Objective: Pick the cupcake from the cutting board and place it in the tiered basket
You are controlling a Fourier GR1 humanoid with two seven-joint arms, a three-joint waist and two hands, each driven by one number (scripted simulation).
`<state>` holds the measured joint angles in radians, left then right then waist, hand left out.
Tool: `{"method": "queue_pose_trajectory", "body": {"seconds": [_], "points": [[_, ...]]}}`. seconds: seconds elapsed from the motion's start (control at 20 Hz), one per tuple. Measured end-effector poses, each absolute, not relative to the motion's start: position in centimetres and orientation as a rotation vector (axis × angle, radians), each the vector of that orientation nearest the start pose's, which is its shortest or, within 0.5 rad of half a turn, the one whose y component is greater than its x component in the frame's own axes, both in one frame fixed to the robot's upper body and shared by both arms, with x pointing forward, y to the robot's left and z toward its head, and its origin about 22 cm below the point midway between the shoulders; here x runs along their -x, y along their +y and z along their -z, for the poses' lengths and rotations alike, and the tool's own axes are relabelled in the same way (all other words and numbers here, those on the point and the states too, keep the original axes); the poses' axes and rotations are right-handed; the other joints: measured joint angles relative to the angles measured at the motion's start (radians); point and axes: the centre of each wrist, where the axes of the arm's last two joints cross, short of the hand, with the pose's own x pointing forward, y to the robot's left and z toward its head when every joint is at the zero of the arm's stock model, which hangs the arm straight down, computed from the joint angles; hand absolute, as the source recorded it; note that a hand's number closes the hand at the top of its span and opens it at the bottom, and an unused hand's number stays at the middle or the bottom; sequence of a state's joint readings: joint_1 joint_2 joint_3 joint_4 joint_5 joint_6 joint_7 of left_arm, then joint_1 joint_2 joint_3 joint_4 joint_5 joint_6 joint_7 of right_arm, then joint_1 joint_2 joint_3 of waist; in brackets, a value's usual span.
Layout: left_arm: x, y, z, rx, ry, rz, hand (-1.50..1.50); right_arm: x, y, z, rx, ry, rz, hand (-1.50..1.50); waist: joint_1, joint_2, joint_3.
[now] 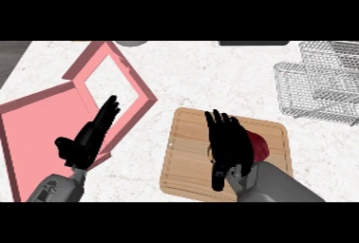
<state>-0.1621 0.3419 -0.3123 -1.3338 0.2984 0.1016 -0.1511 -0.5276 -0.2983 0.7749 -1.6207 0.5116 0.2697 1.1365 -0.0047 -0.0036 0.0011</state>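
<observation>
Just now, right hand (228, 142) spread flat over cupcake (259, 146) on cutting board (186, 166), left hand (89, 137) open, resting.

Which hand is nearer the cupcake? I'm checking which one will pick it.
Right. The right hand hovers over the cutting board, partly covering the cupcake; the left hand is off the board, over the pink tray.

Dark red cupcake (258, 146), tan cutting board (189, 161)

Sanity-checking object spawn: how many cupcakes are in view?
1. The cupcake sits on the right part of the cutting board, mostly covered by the open right hand; only a dark red edge shows. Nothing shows in the tiered basket.
</observation>
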Motion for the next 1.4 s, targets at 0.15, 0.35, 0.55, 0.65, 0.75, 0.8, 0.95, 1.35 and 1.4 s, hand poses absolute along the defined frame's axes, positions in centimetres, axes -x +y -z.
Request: {"method": "queue_pose_trajectory", "body": {"seconds": [0.15, 0.35, 0.55, 0.65, 0.75, 0.8, 0.95, 1.35, 1.4], "points": [[-26.8, 23.9, 1.6, 0.071, -1.548, 0.224, 0.0, -25.6, -9.1, -7.9, 0.804, -0.863, -1.255, -1.5, 0.001, 0.0, 0.0], [-26.8, 23.8, 1.6, 0.068, -1.547, 0.229, 0.0, -25.4, -10.2, -6.3, 0.812, -0.828, -1.241, -1.5, 0.002, 0.001, 0.0], [-26.7, 23.7, 1.8, 0.065, -1.554, 0.228, 0.0, -25.2, -10.2, -5.5, 0.809, -0.817, -1.228, -1.5, 0.004, 0.001, 0.0], [-26.5, 23.9, 1.6, 0.064, -1.556, 0.231, 0.0, -25.3, -10.0, -5.4, 0.802, -0.813, -1.224, -1.5, 0.005, 0.001, 0.001], [-26.6, 23.8, 1.5, 0.064, -1.553, 0.229, 0.0, -25.0, -9.8, -4.7, 0.803, -0.806, -1.227, -1.5, 0.005, 0.001, 0.0], [-26.7, 24.0, 1.4, 0.068, -1.546, 0.228, 0.0, -24.9, -9.6, -4.5, 0.8, -0.806, -1.226, -1.5, 0.005, 0.002, 0.0], [-26.8, 23.9, 1.7, 0.077, -1.545, 0.229, 0.0, -25.4, -9.8, -3.5, 0.786, -0.817, -1.208, 1.5, 0.006, 0.002, 0.001], [-27.1, 23.8, 1.8, 0.071, -1.554, 0.234, 0.0, -26.0, -9.4, -2.9, 0.799, -0.952, -1.184, 1.5, 0.006, 0.001, 0.001], [-27.0, 23.9, 1.8, 0.075, -1.556, 0.234, 0.0, -26.1, -9.1, -2.9, 0.801, -0.961, -1.183, 1.5, 0.006, 0.001, 0.001]]}}
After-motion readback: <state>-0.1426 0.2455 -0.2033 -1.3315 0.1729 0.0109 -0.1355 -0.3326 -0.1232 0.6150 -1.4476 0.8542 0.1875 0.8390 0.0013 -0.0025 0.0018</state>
